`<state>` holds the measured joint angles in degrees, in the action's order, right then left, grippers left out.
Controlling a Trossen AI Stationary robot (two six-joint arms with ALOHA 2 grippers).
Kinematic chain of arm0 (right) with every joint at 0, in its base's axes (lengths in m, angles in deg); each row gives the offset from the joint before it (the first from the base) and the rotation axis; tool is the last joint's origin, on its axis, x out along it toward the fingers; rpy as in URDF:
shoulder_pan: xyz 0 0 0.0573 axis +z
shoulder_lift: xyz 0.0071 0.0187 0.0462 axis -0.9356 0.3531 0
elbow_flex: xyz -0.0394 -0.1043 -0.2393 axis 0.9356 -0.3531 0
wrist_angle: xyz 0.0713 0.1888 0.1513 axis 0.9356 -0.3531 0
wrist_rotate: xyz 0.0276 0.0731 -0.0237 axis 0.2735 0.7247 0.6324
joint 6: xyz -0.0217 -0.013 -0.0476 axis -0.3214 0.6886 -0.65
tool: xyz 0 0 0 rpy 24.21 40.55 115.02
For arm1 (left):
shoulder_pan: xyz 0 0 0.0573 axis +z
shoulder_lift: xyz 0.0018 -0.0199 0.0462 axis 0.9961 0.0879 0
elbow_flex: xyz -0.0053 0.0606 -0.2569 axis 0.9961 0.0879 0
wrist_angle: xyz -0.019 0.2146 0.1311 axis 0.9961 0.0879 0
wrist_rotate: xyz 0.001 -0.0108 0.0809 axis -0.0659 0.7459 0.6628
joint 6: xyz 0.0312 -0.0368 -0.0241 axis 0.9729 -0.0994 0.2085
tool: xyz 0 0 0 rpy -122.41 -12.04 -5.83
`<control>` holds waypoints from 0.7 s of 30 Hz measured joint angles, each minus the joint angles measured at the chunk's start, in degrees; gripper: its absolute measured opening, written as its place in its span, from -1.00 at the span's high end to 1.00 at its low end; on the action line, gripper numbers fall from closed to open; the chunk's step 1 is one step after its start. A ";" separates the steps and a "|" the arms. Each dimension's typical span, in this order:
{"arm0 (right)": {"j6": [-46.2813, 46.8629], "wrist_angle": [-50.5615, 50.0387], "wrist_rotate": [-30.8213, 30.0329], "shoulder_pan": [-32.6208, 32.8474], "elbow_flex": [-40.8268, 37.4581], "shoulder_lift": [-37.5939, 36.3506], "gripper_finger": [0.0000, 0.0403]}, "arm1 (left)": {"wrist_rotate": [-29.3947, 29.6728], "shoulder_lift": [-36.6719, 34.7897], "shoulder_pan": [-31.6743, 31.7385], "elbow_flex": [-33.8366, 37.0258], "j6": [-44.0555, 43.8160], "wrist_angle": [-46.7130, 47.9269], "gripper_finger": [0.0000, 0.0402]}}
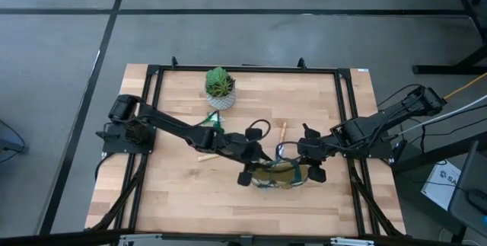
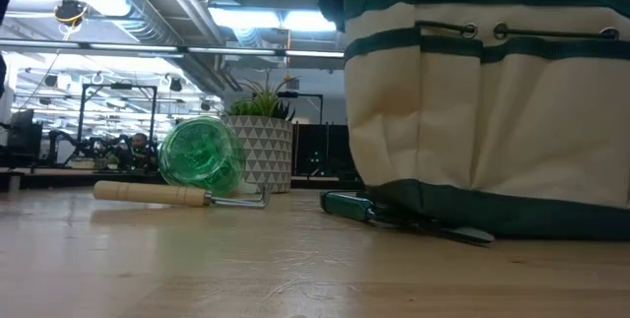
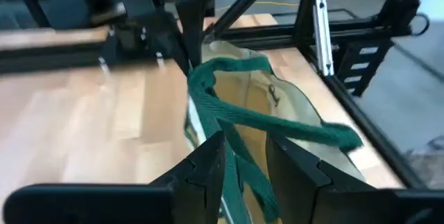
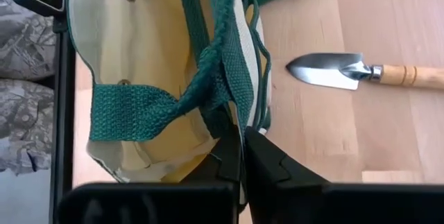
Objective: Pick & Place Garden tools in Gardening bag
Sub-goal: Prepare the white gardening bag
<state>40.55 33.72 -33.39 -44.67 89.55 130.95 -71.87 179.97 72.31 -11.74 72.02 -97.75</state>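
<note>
The beige gardening bag [image 1: 280,174] with green trim stands at the table's near middle, mouth open; it fills the right of the low view [image 2: 492,111]. My left gripper [image 1: 248,168] is part open at its left rim, and my right gripper [image 1: 310,162] is shut at its right rim. A trowel [image 1: 282,135] lies just beyond the bag. The green spray bottle [image 2: 202,156] lies on its side. The wooden-handled rake [image 2: 157,193] lies left of the bag. My left gripper is part open at the bag's green webbing handle [image 3: 232,151], at the rim on the bag's left side. The fingers slant in from the table's left. The strap runs slack across the open mouth. My right gripper pinches the bag's rim where the green webbing handle [image 4: 220,106] meets it, on the bag's right side. The fingers come from the table's right, one inside the mouth and one outside. The bag's base looks to rest on the table.
A green plant in a white patterned pot [image 1: 221,87] stands at the far middle. A teal-handled tool [image 2: 364,207] lies at the bag's near foot. A black frame [image 1: 346,109] borders the table. Bare wood lies at the near left.
</note>
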 joint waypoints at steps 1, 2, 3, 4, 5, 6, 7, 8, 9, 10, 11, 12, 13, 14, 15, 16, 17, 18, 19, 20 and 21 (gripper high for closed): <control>0.00 0.17 -0.07 0.00 0.00 0.00 0.97 | -0.39 0.70 0.04 -1.11 -1.71 0.37 0.50; 0.01 0.28 -0.43 0.02 0.00 0.00 0.97 | -0.56 1.25 0.09 -2.33 -3.36 1.35 0.50; 0.01 0.25 -0.82 0.02 -0.01 0.00 0.97 | -0.71 1.53 0.10 -3.49 -4.85 3.44 0.49; 0.00 0.24 -1.09 0.02 -0.02 0.00 0.97 | -1.03 1.88 0.15 -4.89 -6.37 5.92 0.48; 0.00 0.24 -1.11 0.00 -0.02 0.00 0.97 | -1.10 2.16 0.27 -6.17 -7.74 7.85 0.47; 0.00 0.22 -1.13 0.00 -0.02 0.00 0.98 | -1.16 2.20 0.37 -7.45 -9.23 10.28 0.46; 0.00 0.22 -1.20 0.02 -0.02 0.00 0.98 | -1.38 2.20 0.41 -8.64 -10.84 12.25 0.44; 0.00 0.22 -1.27 0.02 -0.02 0.00 0.98 | -1.72 2.20 0.52 -9.57 -12.52 13.45 0.43; 0.00 0.18 -1.30 0.00 -0.02 0.00 0.98 | -2.47 2.20 0.72 -10.30 -14.13 14.22 0.42; 0.00 0.18 -1.48 0.02 -0.02 0.00 0.98 | -3.60 2.18 0.93 -10.70 -15.66 14.51 0.40; 0.00 0.17 -1.57 0.00 -0.02 0.00 0.98 | -5.02 2.19 1.09 -11.00 -17.56 14.69 0.39; 0.00 0.16 -1.67 0.00 -0.02 0.00 0.98 | -6.71 2.20 1.30 -11.20 -19.54 14.82 0.38; 0.00 0.16 -1.69 -0.06 -0.02 0.00 0.98 | -8.51 2.20 1.55 -11.28 -21.26 14.87 0.37; 0.00 0.16 -1.70 -0.15 -0.02 0.00 0.98 | -10.24 2.20 1.84 -11.30 -22.72 14.87 0.36; -0.01 0.16 -1.69 -0.26 -0.02 0.00 0.98 | -11.30 2.20 2.18 -11.31 -23.77 15.20 0.36; 0.00 0.16 -1.69 -0.34 -0.02 0.00 0.98 | -11.84 2.27 2.48 -11.31 -24.68 16.04 0.35; 0.00 0.16 -1.69 -0.35 -0.02 0.00 0.98 | -11.99 2.48 2.79 -11.31 -25.20 16.46 0.35; 0.00 0.16 -1.69 -0.35 -0.02 0.00 0.98 | -12.01 2.67 3.05 -11.31 -25.27 17.04 0.35; 0.00 0.16 -1.69 -0.35 -0.02 0.00 0.98 | -12.04 2.72 3.21 -11.27 -25.23 17.75 0.35; 0.00 0.18 -1.69 -0.35 -0.02 0.00 0.98 | -12.03 2.72 3.31 -11.27 -25.23 17.95 0.35; 0.00 0.18 -1.69 -0.35 -0.02 0.00 0.98 | -12.05 2.70 3.45 -11.29 -25.23 17.85 0.35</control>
<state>40.55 33.89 -35.08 -45.03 89.52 130.95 -83.92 182.67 75.76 -23.03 46.78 -79.91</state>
